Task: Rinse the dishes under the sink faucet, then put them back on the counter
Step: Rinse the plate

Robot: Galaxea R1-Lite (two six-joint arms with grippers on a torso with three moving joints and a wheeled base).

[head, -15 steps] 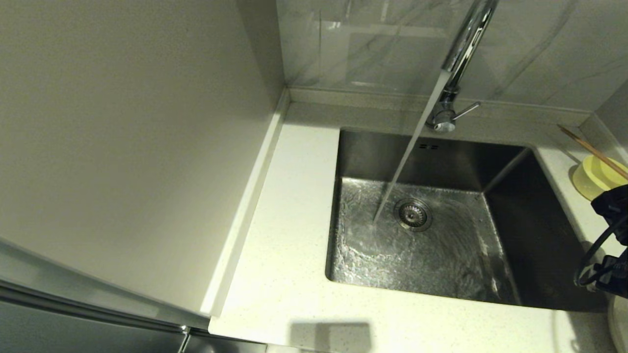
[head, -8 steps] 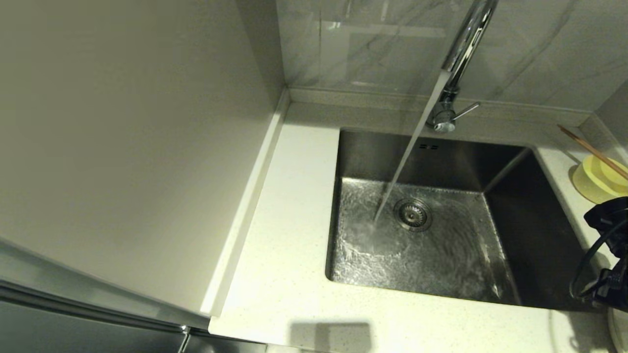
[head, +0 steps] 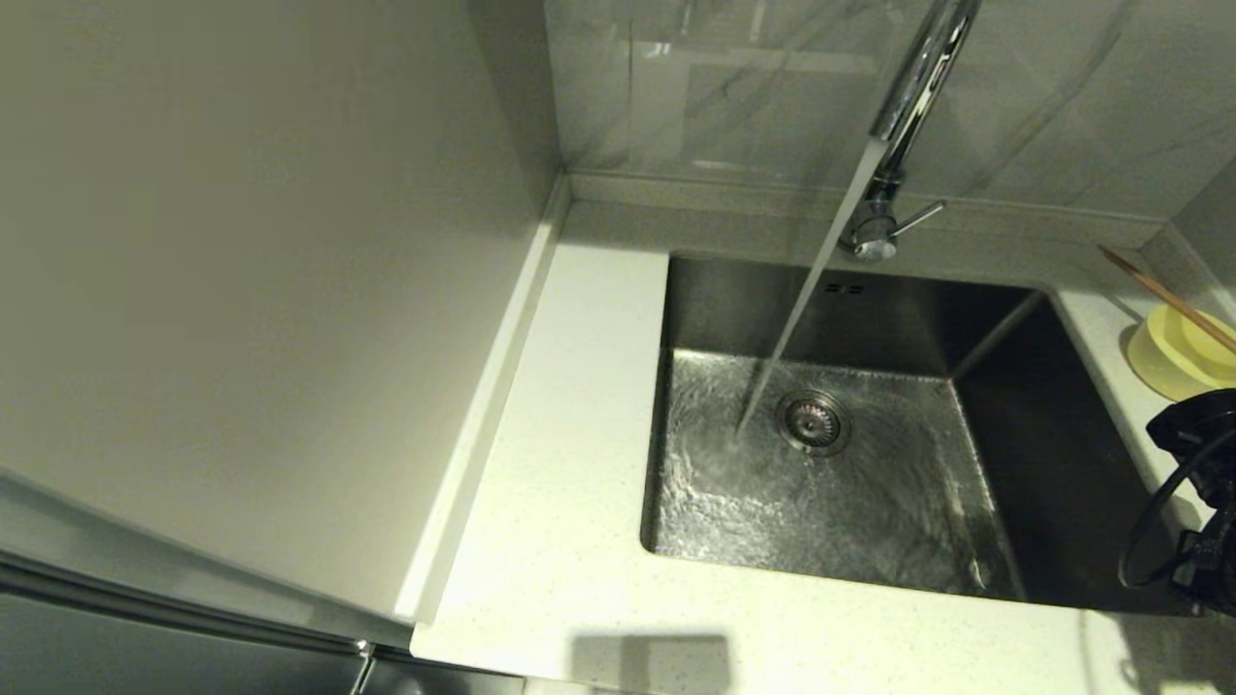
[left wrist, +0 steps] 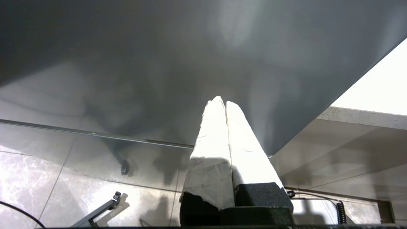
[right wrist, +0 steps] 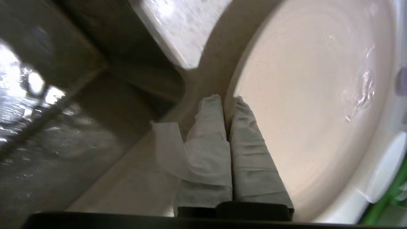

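The chrome faucet (head: 908, 97) runs a steady stream of water (head: 801, 299) into the steel sink (head: 1053, 454), landing beside the drain strainer (head: 814, 421). On the counter at the far right sits the pale yellow-green bowl (head: 1173, 362) with the brown chopsticks (head: 1159, 292) lying across it. The cream-white plate (right wrist: 311, 95) fills the right wrist view, wet and tilted by the sink's corner. My right gripper (right wrist: 226, 101) is shut on its rim. In the head view only the right arm (head: 1197, 454) shows, and the plate is out of view. My left gripper (left wrist: 222, 103) is shut on nothing.
The off-white counter (head: 570, 463) runs along the sink's left and front. A tall grey panel (head: 251, 290) stands on the left, the marble wall (head: 734, 87) behind. The left gripper hangs low before a grey cabinet front (left wrist: 159, 63). Something green (right wrist: 391, 197) lies beyond the plate.
The right arm has dropped slightly at the right edge of the head view, uncovering more of the bowl. The sliver of plate at the bottom right corner has left that view.
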